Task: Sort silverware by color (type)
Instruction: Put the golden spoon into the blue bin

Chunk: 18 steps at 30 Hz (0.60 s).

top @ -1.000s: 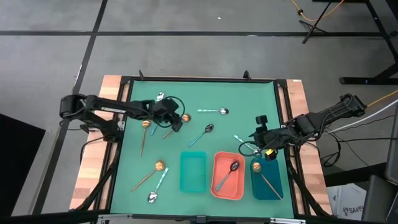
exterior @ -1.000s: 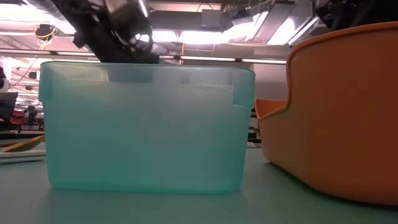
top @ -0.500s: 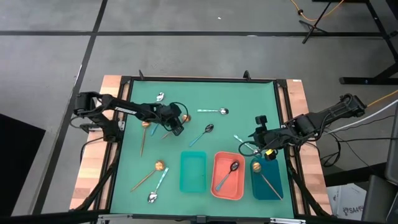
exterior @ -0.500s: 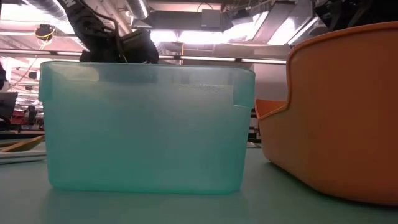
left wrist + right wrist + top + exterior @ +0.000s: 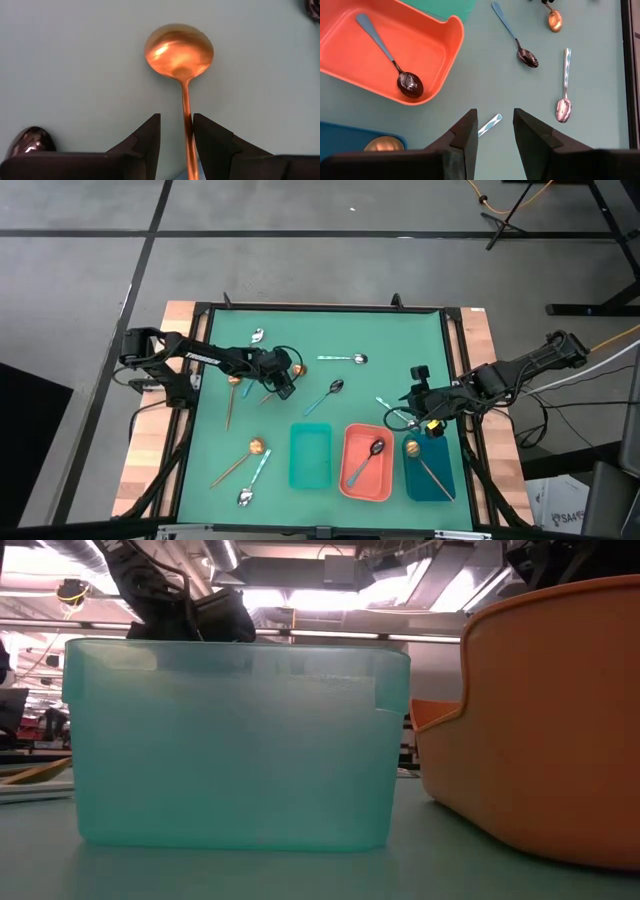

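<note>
Left gripper (image 5: 284,383) sits low over the mat at about 10 o'clock from table centre, fingers spread a little with the thin brown handle of a gold-copper spoon (image 5: 179,50) running down between them; in the left wrist view the handle lies close against one finger (image 5: 212,140), not pinched, so the jaws are unclenched around it, no grasp. That spoon's bowl (image 5: 298,369) shows just past the fingertips at 1 o'clock from the gripper. A dark spoon bowl (image 5: 29,141) lies just beside the left fingers. Right gripper (image 5: 409,417) hovers at roughly 3 o'clock on the mat, fingers parted, holding nothing, a light-teal handle (image 5: 490,124) on the mat in front of it. Outward: coral tray (image 5: 351,478) at 5 o'clock holds a dark spoon with bluish handle (image 5: 367,461); dark blue tray (image 5: 446,485) at 4 o'clock holds a gold spoon (image 5: 420,460); teal tray (image 5: 310,473) is just left of the coral one. Loose on the green mat (image 5: 390,340): a dark spoon (image 5: 326,396) near centre, a silver spoon (image 5: 343,359) at 12 o'clock, another silver (image 5: 254,337) at 11, a gold (image 5: 232,392) at 9, a gold (image 5: 240,461) and a silver (image 5: 252,482) at 7 o'clock.
</note>
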Tool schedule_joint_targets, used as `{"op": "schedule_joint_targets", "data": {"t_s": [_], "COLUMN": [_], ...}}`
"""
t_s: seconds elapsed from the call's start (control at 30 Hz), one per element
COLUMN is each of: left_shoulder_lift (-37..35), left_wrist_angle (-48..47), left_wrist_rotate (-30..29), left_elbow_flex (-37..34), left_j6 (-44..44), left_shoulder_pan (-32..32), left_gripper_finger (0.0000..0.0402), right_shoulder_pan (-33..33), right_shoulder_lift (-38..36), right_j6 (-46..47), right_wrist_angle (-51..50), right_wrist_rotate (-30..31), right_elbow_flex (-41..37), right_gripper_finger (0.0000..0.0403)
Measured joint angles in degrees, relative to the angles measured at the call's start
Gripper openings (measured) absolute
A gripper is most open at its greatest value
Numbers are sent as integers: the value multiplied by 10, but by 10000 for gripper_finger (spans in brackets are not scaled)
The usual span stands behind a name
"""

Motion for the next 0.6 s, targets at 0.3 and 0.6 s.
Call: {"op": "schedule_joint_targets", "data": {"t_s": [0.3,0.6], "left_shoulder_lift": [0,0], "left_wrist_angle": [-2,-2], "left_wrist_rotate": [0,-32], "left_elbow_flex": [0,0], "left_j6": [0,34], "left_shoulder_pan": [-5,-38], "left_gripper_finger": [110,110], "right_shoulder_pan": [0,0], "right_shoulder_lift": [0,0], "right_j6": [4,5], "right_wrist_angle": [0,0], "right_wrist_rotate": [0,0], "right_elbow_flex": [0,0], "right_gripper_finger": [117,117]}}
